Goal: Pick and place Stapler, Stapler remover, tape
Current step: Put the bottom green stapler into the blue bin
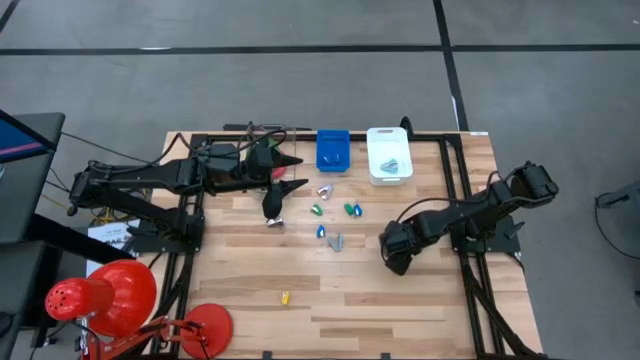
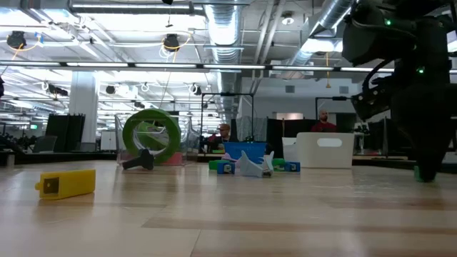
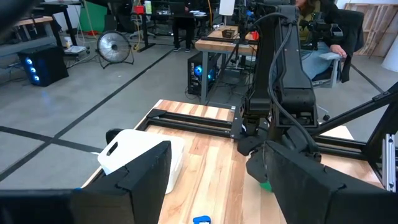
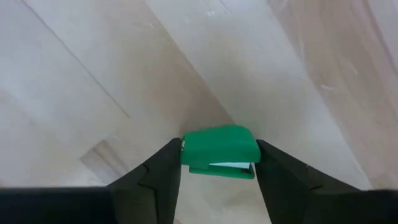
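Note:
My right gripper (image 1: 395,262) is low over the table's right half, shut on a small green stapler (image 4: 219,152). My left gripper (image 1: 298,171) hovers open near the far-left part of the table, touching nothing. Beside it, a green tape roll (image 2: 150,135) stands upright on its edge, with a red-pink roll (image 2: 171,158) behind it. A second green roll is not visible. Small silver, green and blue items (image 1: 322,210) and a grey stapler remover (image 1: 337,242) lie at mid-table. A dark item (image 1: 272,207) lies near the tape. My right gripper pinches the green stapler between its two fingers (image 4: 163,168), one on each of its opposite sides (image 4: 186,149). The fingers come from above, pointing down at the wood. I cannot tell whether the stapler rests on the table or hangs just clear.
A blue bin (image 1: 333,150) and a white bin (image 1: 389,155) holding a grey item stand at the far edge. A yellow block (image 1: 285,297) lies alone toward the near edge. A red lamp-like stand (image 1: 110,295) sits off the near-left corner. People sit beyond the table.

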